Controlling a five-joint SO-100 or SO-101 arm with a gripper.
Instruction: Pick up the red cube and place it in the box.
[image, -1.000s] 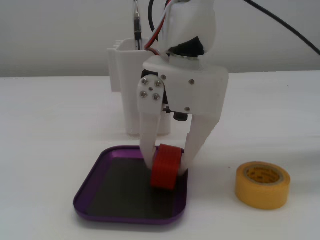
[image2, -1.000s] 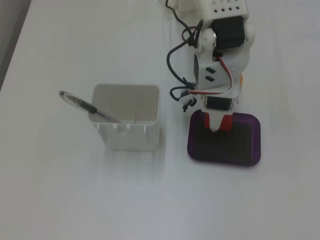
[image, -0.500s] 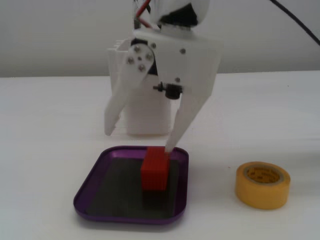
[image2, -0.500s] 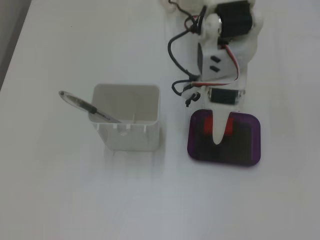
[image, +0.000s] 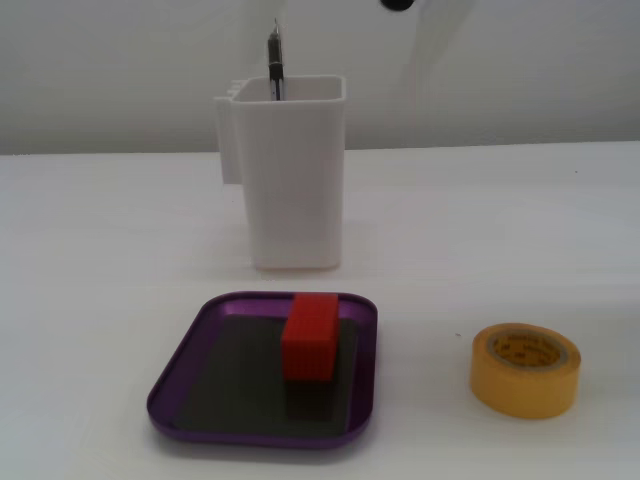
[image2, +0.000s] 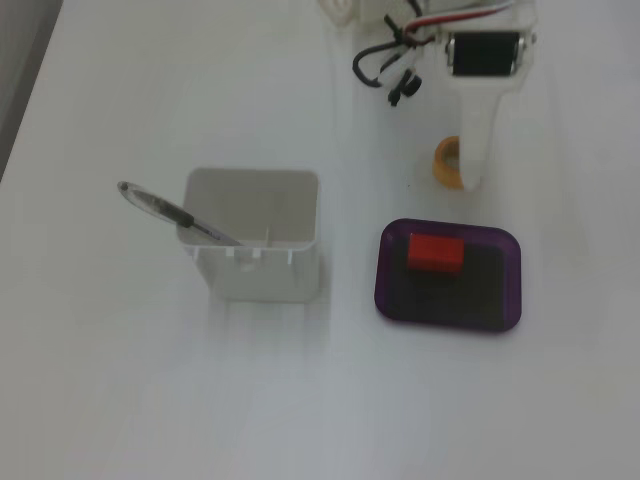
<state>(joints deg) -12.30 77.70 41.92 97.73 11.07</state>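
The red cube (image: 311, 336) (image2: 435, 252) rests on the dark floor of the box (image: 190, 352) (image2: 500, 312), a shallow purple tray, near its far rim in the fixed view from the front. Nothing touches it. My gripper (image2: 474, 140) is raised clear of the tray; seen from above, one white finger (image2: 478, 130) splays out towards the tray, so the jaws stand open and empty. The front fixed view only catches a blurred bit of the gripper at the top edge.
A tall white container (image: 293, 170) (image2: 255, 240) with a pen (image2: 175, 212) stands behind the tray. A yellow tape roll (image: 525, 368) (image2: 445, 160) lies on the white table, partly under the raised finger in the view from above.
The jaws opened and let go of the red cube, which now sits in the tray. The arm then lifted almost straight up, away from the tray.
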